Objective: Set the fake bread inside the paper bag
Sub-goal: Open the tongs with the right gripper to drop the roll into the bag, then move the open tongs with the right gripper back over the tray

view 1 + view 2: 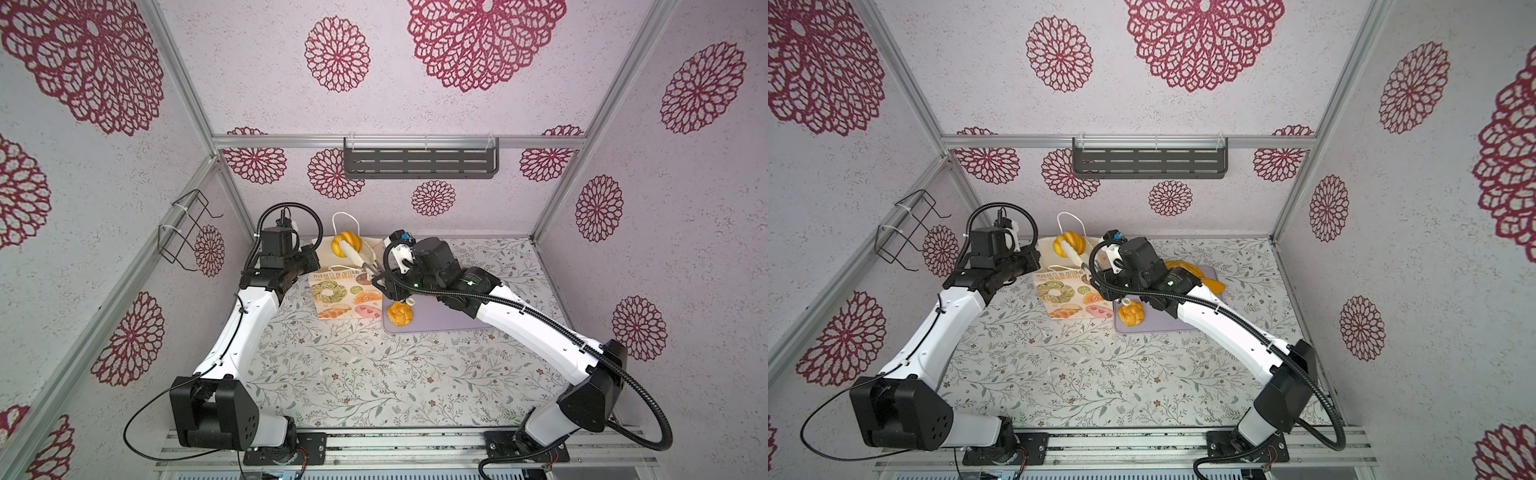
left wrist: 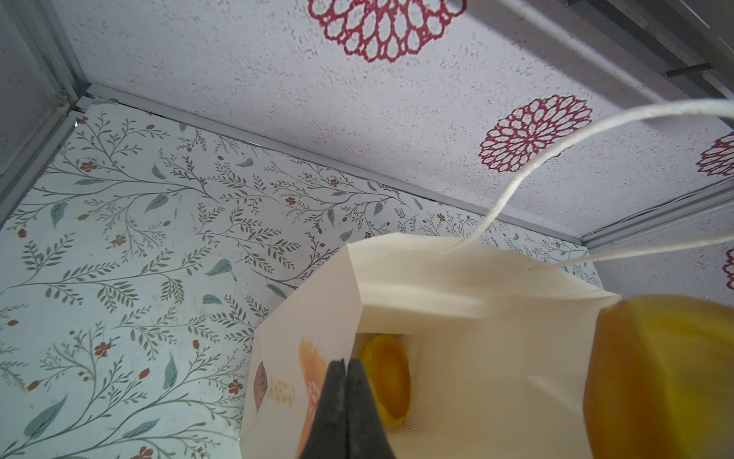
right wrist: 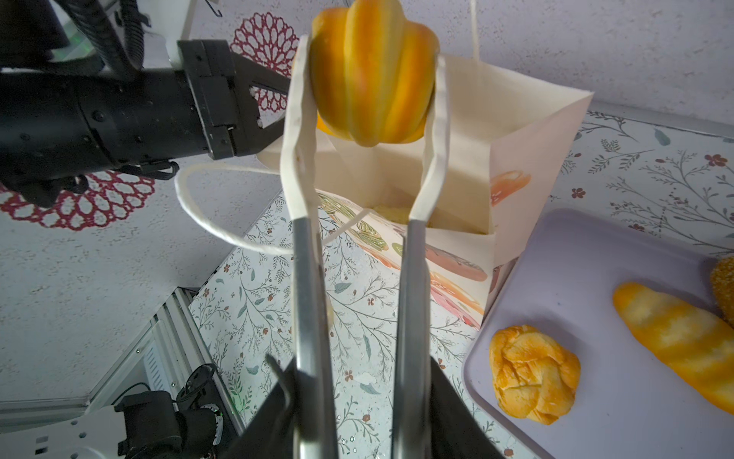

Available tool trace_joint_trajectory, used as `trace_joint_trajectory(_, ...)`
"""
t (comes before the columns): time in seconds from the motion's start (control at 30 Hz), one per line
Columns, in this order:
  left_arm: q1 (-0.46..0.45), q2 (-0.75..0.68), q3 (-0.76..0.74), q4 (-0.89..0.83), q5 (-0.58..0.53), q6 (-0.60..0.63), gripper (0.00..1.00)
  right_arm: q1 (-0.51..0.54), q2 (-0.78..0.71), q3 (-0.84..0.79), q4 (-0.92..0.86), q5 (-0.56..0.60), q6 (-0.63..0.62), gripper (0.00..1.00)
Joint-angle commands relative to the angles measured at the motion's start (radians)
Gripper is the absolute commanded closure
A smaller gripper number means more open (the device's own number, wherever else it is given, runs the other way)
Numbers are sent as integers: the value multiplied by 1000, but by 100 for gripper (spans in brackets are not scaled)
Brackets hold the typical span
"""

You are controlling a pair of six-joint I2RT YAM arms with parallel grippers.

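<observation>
The cream paper bag (image 1: pixel 345 299) (image 1: pixel 1067 297) stands open at the back of the table. My left gripper (image 2: pixel 347 361) is shut on its side wall at the rim. My right gripper (image 3: pixel 357 381) holds metal tongs (image 3: pixel 306 278), whose white tips flank a ridged golden bread (image 3: pixel 371 75) (image 1: pixel 345 242) held above the bag's mouth. A yellow bread (image 2: pixel 387 377) and a pale crumbly piece (image 3: pixel 391 212) lie inside the bag. A knotted bun (image 1: pixel 400 313) (image 3: pixel 532 373) and a long loaf (image 3: pixel 675 330) lie on the lilac tray (image 3: pixel 595 258).
The lilac tray (image 1: pixel 436 322) lies right of the bag, partly under my right arm. A seeded bun (image 3: pixel 725 282) shows at its edge. A black wire rack (image 1: pixel 187 228) hangs on the left wall and a dark slotted shelf (image 1: pixel 419 162) on the back wall.
</observation>
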Motion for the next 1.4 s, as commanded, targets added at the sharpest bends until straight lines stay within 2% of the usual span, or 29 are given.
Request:
trace_joint_trajectory(0.0, 3, 8, -9, 35, 13, 0, 100, 5, -11, 61, 42, 29, 2, 54)
trace_joint_trajectory(0.4, 2, 7, -9, 36, 14, -1, 100, 5, -6, 68, 23, 67, 8, 46)
trace_joint_trajectory(0.87, 2, 10, -10, 37, 15, -2, 100, 4, -37, 79, 1, 95, -11, 47)
trace_joint_trajectory(1.37, 2, 14, -9, 37, 16, -2, 100, -24, -137, 75, -143, 186, -87, 47)
